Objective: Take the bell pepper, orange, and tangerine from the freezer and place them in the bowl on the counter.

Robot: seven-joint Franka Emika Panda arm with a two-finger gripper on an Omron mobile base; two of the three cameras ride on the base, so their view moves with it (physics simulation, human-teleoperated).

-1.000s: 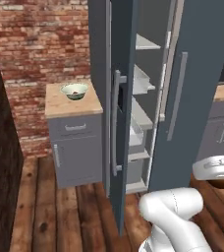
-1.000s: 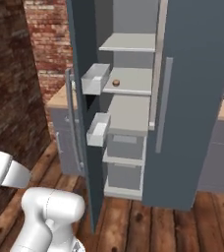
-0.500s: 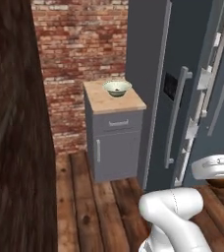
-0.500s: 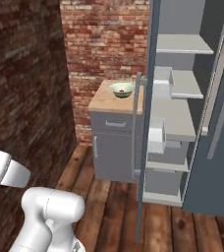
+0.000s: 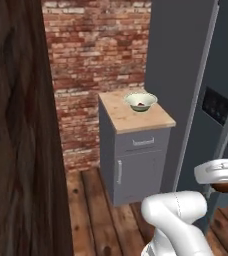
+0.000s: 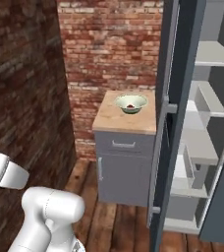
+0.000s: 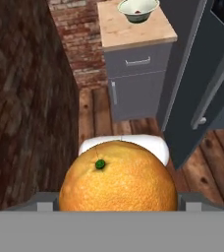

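A big round orange (image 7: 118, 179) with a green stem dot sits between my gripper's jaws, and its bulk hides the fingertips. In the left base view the gripper (image 5: 224, 183) hangs low at the right, shut on the orange (image 5: 226, 188). The pale bowl (image 5: 131, 98) (image 6: 119, 102) (image 7: 126, 7) stands on the wooden counter (image 5: 128, 119) (image 6: 119, 122), well ahead of the hand. A small red bell pepper (image 5: 141, 104) (image 6: 130, 106) lies inside the bowl. The freezer (image 6: 210, 54) stands open to the right of the counter. The tangerine is out of view.
The open freezer door (image 6: 175, 123) (image 7: 195, 93) juts out edge-on between the counter and the freezer shelves. A brick wall (image 5: 96, 45) runs behind the counter, and a dark wooden wall (image 5: 16, 125) closes the left side. Plank floor (image 7: 99, 113) lies before the grey cabinet.
The base has swung left, so the whole picture shifted: the counter and bowl now sit mid-frame and closer, the freezer shelves slid right. The orange stays in the gripper.
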